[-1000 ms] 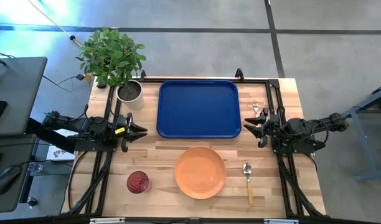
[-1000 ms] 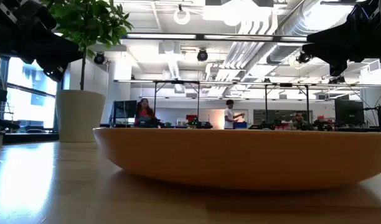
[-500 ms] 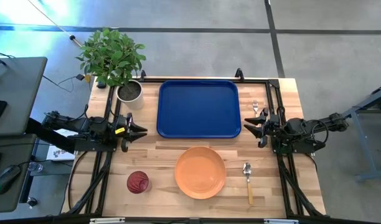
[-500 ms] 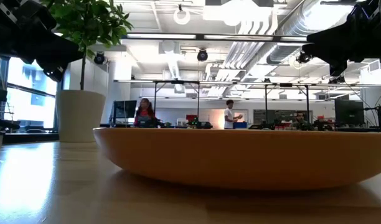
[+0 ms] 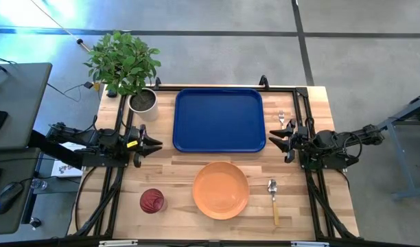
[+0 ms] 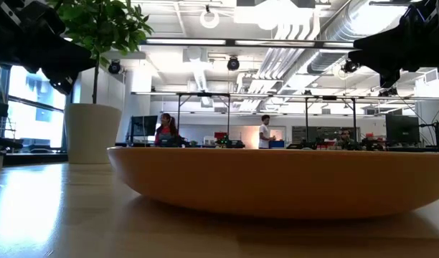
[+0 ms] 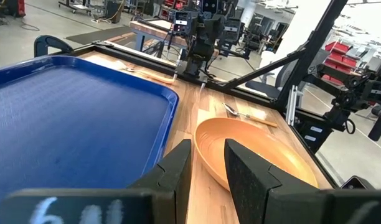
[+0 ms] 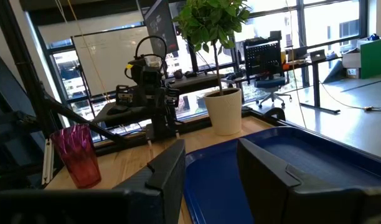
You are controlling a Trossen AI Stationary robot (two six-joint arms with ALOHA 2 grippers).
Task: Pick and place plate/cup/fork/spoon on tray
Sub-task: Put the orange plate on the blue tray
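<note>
The left gripper (image 5: 154, 144) waits at the left edge of the table (image 5: 176, 175), its fingers spread a little and holding nothing. Just in front of it lies the blue tray (image 5: 219, 119), with nothing on it. The cup (image 5: 152, 201) stands near this gripper, on its right side toward the table's front edge. The right gripper (image 5: 277, 143) waits at the opposite edge, also parted with nothing between its fingers, close to the tray's other side. The fork (image 5: 281, 117) lies just beside this gripper, the spoon (image 5: 273, 197) on its other side. The plate (image 5: 220, 190) rests between the cup and the spoon, in front of the tray. A potted plant (image 5: 128, 67) stands at the far left corner.
</note>
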